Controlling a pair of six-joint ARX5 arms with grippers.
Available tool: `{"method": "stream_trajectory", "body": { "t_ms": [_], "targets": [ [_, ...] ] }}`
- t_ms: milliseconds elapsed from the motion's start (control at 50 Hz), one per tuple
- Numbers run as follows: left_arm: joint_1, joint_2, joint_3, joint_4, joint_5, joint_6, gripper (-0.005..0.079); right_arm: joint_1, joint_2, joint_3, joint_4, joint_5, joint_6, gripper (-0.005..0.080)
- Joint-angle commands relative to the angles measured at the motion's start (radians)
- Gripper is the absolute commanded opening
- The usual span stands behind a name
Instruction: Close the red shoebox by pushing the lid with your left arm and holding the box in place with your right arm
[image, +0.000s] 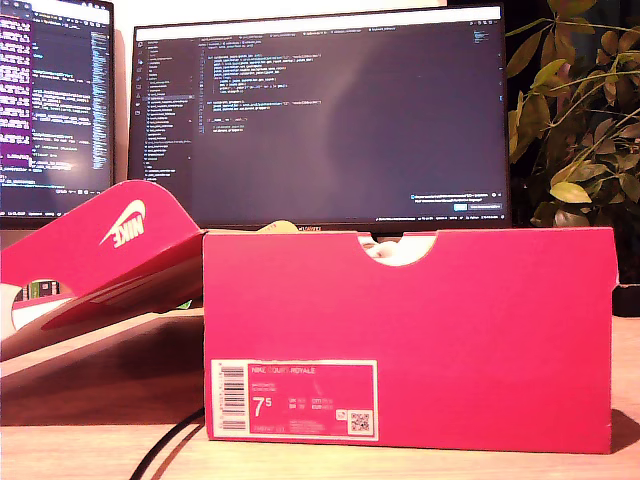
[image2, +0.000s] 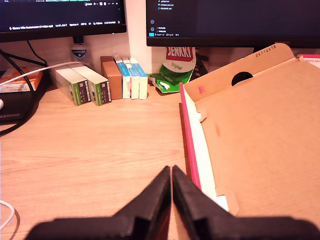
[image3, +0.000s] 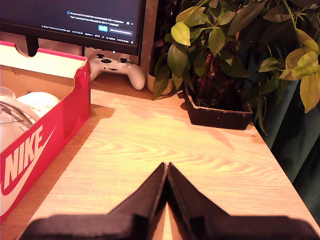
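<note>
You have not started the real work yet: nothing touches the box. Nearest, my first gripper (image2: 171, 172) hovers over bare desk (image2: 90, 150) with its jaws pressed together and nothing between them, just beside the red edge of the open lid (image2: 260, 130), whose brown inside faces up. My second gripper (image3: 166, 170) is likewise pinched closed on nothing, above the desk near the Nike-marked side of the shoebox (image3: 45, 135), apart from it. In the exterior view the shoebox (image: 420, 340) stands in front of the monitor (image: 320, 110), its lid (image: 110, 250) folded back and raised toward that view's left. Left for you, I judge: brace the box, push the lid over, and press it down.
</note>
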Motion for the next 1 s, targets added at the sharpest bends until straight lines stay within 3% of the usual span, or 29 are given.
{"method": "stream_trajectory", "body": {
  "t_ms": [0,360,620,740,980],
  "targets": [
    [0.001,-0.008,-0.031,-0.019,-0.001,-0.003,-0.0019,0.007,-0.006,-0.02,-0.047,0.0,0.001,-0.0012],
    [0.001,-0.008,-0.031,-0.019,0.0,-0.003,-0.0019,0.008,-0.006,-0.02,-0.045,-0.001,0.034,-0.0012],
    [0.001,-0.008,-0.029,0.025,0.003,-0.084,-0.0019,0.01,-0.006,-0.02,0.034,-0.056,0.404,-0.0012],
    [0.001,-0.008,-0.008,0.043,0.004,-0.114,-0.0019,0.011,-0.006,-0.018,0.058,-0.119,0.422,-0.0012],
    [0.001,0.001,0.052,0.042,0.02,-0.192,-0.0019,0.011,-0.006,-0.001,0.169,-0.122,0.53,-0.0012]
  ]
}}
